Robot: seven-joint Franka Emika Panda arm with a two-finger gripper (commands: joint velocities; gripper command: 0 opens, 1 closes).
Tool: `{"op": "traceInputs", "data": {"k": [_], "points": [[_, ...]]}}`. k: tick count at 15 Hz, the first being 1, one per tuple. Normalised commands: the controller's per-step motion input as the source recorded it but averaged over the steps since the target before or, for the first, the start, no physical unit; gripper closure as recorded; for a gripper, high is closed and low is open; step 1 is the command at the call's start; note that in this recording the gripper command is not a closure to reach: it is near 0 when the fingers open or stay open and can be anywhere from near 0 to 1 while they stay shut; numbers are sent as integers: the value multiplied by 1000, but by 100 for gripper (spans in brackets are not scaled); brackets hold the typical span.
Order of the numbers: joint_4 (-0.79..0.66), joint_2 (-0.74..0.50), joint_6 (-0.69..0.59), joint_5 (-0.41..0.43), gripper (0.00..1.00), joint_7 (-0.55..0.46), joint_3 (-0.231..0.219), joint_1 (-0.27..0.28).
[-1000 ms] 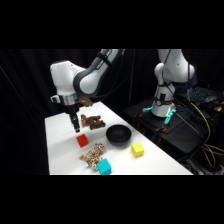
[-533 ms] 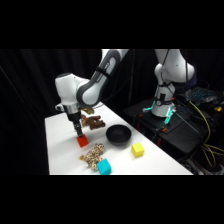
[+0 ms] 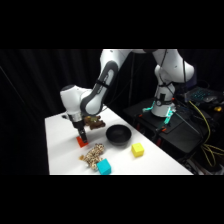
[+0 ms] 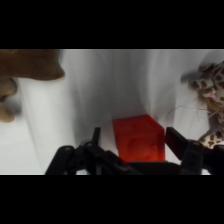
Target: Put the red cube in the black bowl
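Where the white tabletop (image 3: 60,145) begins at the left of the side view, it is bare; the first thing in from that side is the gripper (image 3: 81,137), coming down from above at the end of the white arm (image 3: 95,95). The red cube (image 3: 81,142) sits on the tabletop right at the gripper's tip, partly hidden by it. Just behind the gripper lies a brown toy (image 3: 94,121), shape unclear. In front and a bit right of the cube lies a spotted plush toy (image 3: 93,154), near but apart. A cyan cube (image 3: 104,167) sits just beside the plush, at the front edge. Further right is the black bowl (image 3: 118,135), upright, well apart from the red cube. A yellow cube (image 3: 137,149) sits just right of and in front of the bowl. Off the tabletop at right stands the arm's base (image 3: 162,100) and a tangle of yellow cables (image 3: 207,125).

Wrist view, left to right: brown toy (image 4: 25,70) fills the upper left corner. One dark finger (image 4: 95,142) stands just left of the red cube (image 4: 139,139); the other finger stands just right of it. The gripper (image 4: 137,150) is open, fingers straddling the cube with a visible gap on the left side only, not clamped. The cube rests flat on the tabletop (image 4: 100,90). The spotted plush toy (image 4: 210,95) shows at the right edge, apart from the cube.
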Motion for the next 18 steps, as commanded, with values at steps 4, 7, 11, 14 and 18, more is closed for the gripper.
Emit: {"op": "traceInputs", "data": {"k": [4,7,11,14,18], "points": [[196,131,99,67,100,-173,118,-104],[141,18,98,51,100,-111,91,-44],[-111,-166,90,-4,100,13,3,47],[-577,-591,28,-66,100,200,-104,155],[-744,-854,-118,-194,100,338,-201,252]]}}
